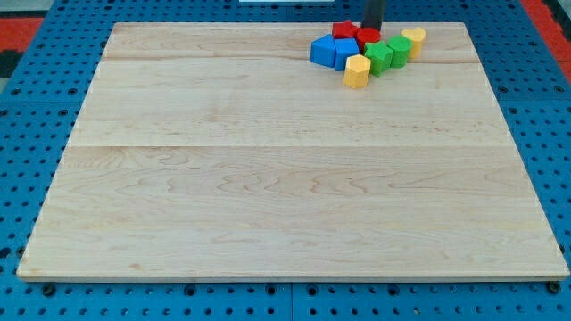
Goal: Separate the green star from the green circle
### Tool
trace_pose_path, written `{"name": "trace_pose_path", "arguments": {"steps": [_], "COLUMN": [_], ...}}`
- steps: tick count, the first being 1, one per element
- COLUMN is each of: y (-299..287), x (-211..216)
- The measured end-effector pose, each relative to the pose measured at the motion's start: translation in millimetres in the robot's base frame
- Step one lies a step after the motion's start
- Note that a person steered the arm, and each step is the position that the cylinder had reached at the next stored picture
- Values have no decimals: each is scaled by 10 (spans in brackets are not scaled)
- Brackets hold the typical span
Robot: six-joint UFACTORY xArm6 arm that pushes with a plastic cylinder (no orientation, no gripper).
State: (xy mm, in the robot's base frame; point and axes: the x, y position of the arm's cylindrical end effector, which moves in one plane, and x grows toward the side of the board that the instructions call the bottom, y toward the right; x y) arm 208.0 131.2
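The green star [379,57] and green circle [399,49] touch in the cluster near the bench's [268,178] top edge, so nothing is separated, with my tip [371,28], no claw, just behind the red blocks [357,34].

A pale wooden board [268,169] fills most of the frame, made of several planks whose seams run left to right, with fine grain lines along them. It lies on a blue surface [27,116] pierced with rows of small dark holes, visible along every edge. In the upper left and upper right corners, red patches [22,22] show beyond the blue. The light is even and soft.
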Motion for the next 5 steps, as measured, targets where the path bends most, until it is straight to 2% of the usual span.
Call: {"name": "trace_pose_path", "arguments": {"steps": [5], "y": [0], "x": [122]}}
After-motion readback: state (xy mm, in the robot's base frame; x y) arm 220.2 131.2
